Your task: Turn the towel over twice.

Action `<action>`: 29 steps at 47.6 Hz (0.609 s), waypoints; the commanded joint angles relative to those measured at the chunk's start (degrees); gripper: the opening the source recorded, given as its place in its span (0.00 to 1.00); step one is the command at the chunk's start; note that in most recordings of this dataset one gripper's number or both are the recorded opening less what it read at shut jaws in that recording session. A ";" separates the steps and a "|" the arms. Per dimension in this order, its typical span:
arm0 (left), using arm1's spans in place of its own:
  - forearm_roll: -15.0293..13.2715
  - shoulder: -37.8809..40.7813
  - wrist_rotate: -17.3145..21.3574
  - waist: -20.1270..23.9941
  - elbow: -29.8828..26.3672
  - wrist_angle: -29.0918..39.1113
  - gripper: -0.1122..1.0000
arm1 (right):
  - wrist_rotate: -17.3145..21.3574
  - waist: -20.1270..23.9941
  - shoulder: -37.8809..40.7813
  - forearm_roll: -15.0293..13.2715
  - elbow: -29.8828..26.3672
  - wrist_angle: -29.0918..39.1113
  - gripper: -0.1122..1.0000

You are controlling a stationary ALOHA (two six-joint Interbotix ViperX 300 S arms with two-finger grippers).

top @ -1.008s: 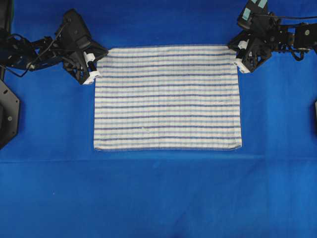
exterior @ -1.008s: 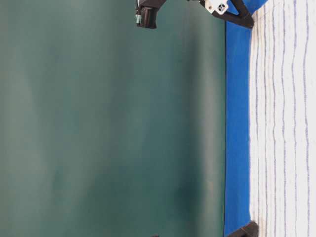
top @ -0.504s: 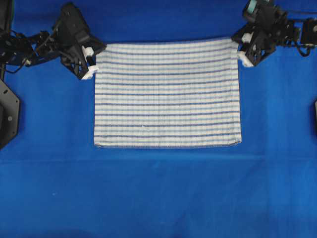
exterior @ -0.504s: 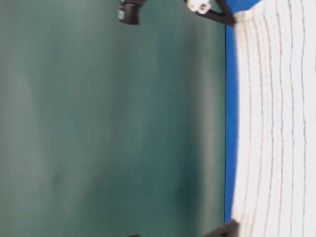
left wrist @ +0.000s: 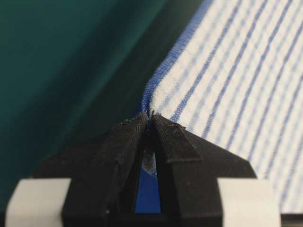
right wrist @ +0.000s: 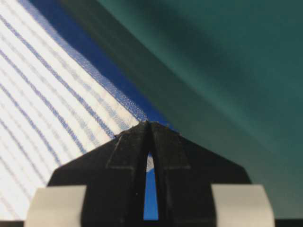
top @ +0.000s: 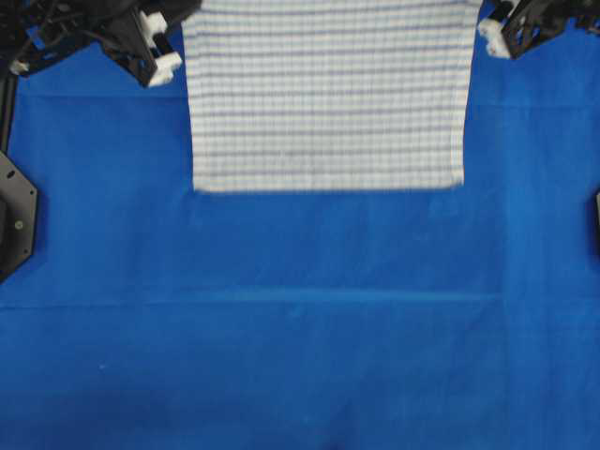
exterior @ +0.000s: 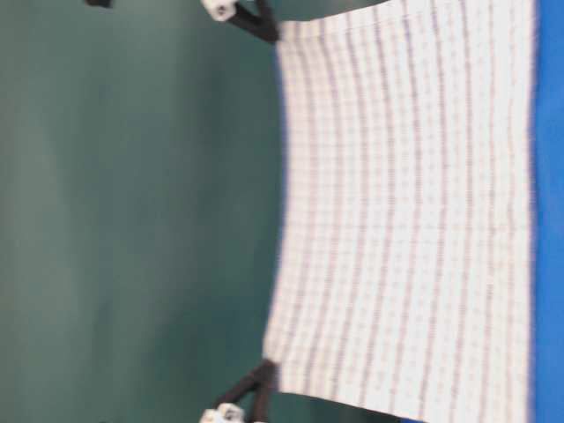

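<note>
Fingers (left wrist: 168,142) of the left gripper (left wrist: 149,116) are pressed together on a corner of the towel (top: 328,94), as is seen in the left wrist view: the two black tips meet at the hem, and a small bit of cloth is caught in the narrow slit between them. In the right wrist view the same is shown for the right gripper (right wrist: 149,124): its tips are closed on the other upper corner, with a little white cloth visible in the slit.

In the overhead view the towel is seen at the top of the picture, stretched between the left gripper (top: 161,58) and the right gripper (top: 495,36). Its upper edge is cut off by the frame, and its lower edge is seen as a straight line over the blue sheet (top: 300,356). Whether this lower edge touches the sheet cannot be told from above.

What cannot be judged from above is given by the table-level view. There the towel (exterior: 405,220) is shown lifted and hanging from its two held corners, with the upper edge sagging a little between them. Its lower edge is seen at the blue sheet (exterior: 548,176), but contact cannot be told because of blur. The right gripper (exterior: 269,31) and the left gripper (exterior: 264,377) are seen at the two corners, against the green wall (exterior: 132,211).

The stripes are shown sharp by the wrist views and blurred by the two exterior views.
</note>
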 commanded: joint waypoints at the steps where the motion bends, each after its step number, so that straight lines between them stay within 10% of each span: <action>1: 0.00 -2.64 0.00 0.53 -1.67 -0.09 0.15 | -0.09 -0.26 -3.52 -0.26 -2.64 1.49 0.13; 29: 0.00 -13.01 0.00 -0.35 -1.85 2.02 0.15 | -0.09 2.81 -13.01 -0.53 -3.96 3.96 0.13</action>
